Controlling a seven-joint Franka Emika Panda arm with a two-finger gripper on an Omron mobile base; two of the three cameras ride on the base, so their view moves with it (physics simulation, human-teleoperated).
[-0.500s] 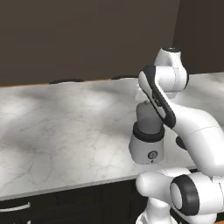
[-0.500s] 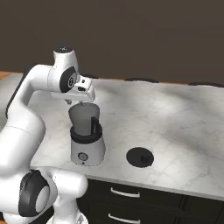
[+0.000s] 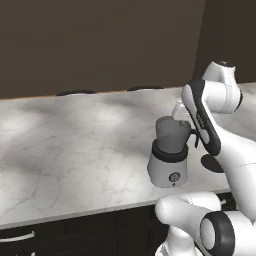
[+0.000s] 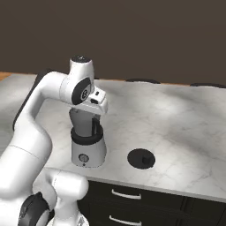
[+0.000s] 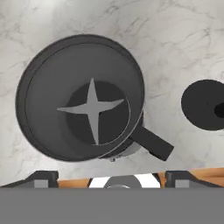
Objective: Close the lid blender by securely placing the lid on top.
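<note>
The blender [image 3: 169,161] stands near the counter's front edge, with a silver-white base, a front dial and an uncovered grey jar [image 4: 84,120]. From above I look straight into the jar [image 5: 81,98] at its star-shaped blade, with the dark handle [image 5: 151,144] sticking out. The lid [image 4: 141,158], a flat dark round cap, lies on the marble to the blender's right [image 5: 205,105], about a jar's width away. My gripper [image 5: 112,178] hovers above the jar, open, with nothing between its widely spread fingertips [image 5: 41,177]. In the right base view the hand [image 4: 98,101] sits just over the jar's rim.
The grey-veined marble counter [image 3: 75,145] stretches wide to the left of the blender. A dark wall rises behind it, with dark rounded stool tops showing at the back edge. Dark drawers [image 4: 128,194] with handles sit below the front edge.
The hand has swung to the right and slightly lower, from the jar's left side to over its right rim. Blender and lid have not moved.
</note>
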